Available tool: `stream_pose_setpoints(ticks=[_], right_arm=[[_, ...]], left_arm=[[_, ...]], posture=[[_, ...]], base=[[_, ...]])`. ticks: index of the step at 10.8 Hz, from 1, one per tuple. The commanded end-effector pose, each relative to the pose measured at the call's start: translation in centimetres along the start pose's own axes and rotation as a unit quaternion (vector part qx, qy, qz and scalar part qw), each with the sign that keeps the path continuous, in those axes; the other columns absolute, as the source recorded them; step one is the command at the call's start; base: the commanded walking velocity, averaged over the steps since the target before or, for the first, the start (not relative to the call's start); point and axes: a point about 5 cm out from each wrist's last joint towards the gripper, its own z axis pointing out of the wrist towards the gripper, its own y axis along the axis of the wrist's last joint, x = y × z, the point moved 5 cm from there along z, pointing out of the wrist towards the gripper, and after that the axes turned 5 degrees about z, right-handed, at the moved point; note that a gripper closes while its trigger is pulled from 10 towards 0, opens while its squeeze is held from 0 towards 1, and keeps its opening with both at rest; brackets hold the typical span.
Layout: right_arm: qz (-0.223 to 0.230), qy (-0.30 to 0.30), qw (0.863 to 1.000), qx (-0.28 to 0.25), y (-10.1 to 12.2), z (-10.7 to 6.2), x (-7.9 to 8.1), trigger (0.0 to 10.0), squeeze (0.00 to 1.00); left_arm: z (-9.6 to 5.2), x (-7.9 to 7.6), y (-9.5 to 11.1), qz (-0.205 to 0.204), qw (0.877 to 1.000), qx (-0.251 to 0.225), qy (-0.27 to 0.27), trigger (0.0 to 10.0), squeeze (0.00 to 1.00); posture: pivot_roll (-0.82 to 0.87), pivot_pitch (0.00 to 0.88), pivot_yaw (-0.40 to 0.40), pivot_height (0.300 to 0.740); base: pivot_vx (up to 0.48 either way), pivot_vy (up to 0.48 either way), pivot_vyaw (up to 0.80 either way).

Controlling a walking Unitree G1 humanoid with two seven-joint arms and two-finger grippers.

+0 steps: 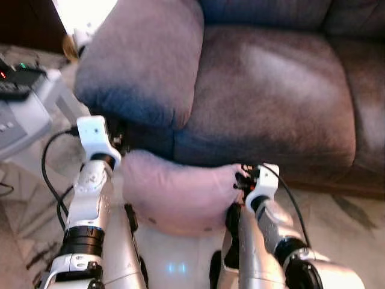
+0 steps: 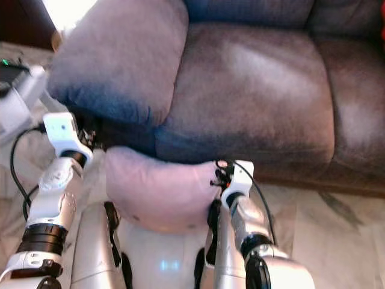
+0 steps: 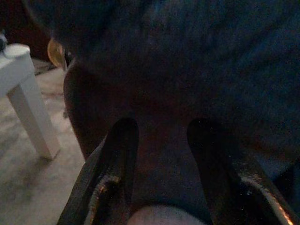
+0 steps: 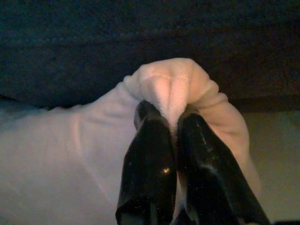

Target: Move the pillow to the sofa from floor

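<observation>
Marble-patterned floor (image 1: 337, 223) ran along the bottom of the head views, and a dark plush sofa (image 1: 271, 90) filled the upper part of the frame, its padded armrest (image 1: 141, 60) at upper left. At the far left edge stood a white side table (image 1: 27, 120) with dark devices on it, and a black cable (image 1: 48, 174) trailed over the floor below.

Low in the centre, the pink pillow (image 1: 177, 192) hung against the sofa's front, between the two silver arms. The right gripper (image 1: 242, 179) sat at the pillow's right corner; the left gripper (image 1: 117, 141) was by its upper left corner, under the armrest.

From the left wrist, the two black fingers (image 3: 117, 154) stood spread apart, with dark sofa fabric beyond and a sliver of pillow at the bottom edge.

From the right wrist, the fingers (image 4: 150, 154) were clenched on a bunched fold of the pillow.
</observation>
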Motion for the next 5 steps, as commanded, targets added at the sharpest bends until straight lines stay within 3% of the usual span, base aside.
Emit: stream_pose_setpoints(ticks=[1, 2, 3, 5], right_arm=[[0.008, -0.011, 0.998, -0.054, 2.2, -0.1, -0.8, 10.0, 0.00], [0.008, -0.011, 0.999, -0.042, 1.3, -0.3, -0.8, 10.0, 0.00], [0.005, -0.015, 0.999, -0.029, 0.5, -0.5, -1.0, 10.0, 0.00], [0.000, -0.027, 1.000, -0.006, -0.7, -0.8, -1.6, 10.0, 0.00]], left_arm=[[-0.6, -0.1, -2.3, -0.002, 0.999, 0.037, -0.007, 10.0, 0.00], [-1.3, 0.1, -5.4, -0.039, 0.996, 0.086, 0.002, 10.0, 0.00], [-2.0, 0.8, -7.7, -0.051, 0.991, 0.123, 0.030, 10.0, 0.00], [-2.2, 0.9, -8.5, -0.045, 0.989, 0.138, 0.033, 10.0, 0.00]], posture=[[0.15, 0.092, -0.092, 0.494], [0.14, 0.088, -0.087, 0.494], [0.14, 0.090, -0.085, 0.494], [0.14, 0.092, -0.086, 0.494]], base=[[0.000, 0.000, 0.00], [0.000, 0.000, 0.00], [0.000, 0.000, 0.00], [0.000, 0.000, 0.00]])
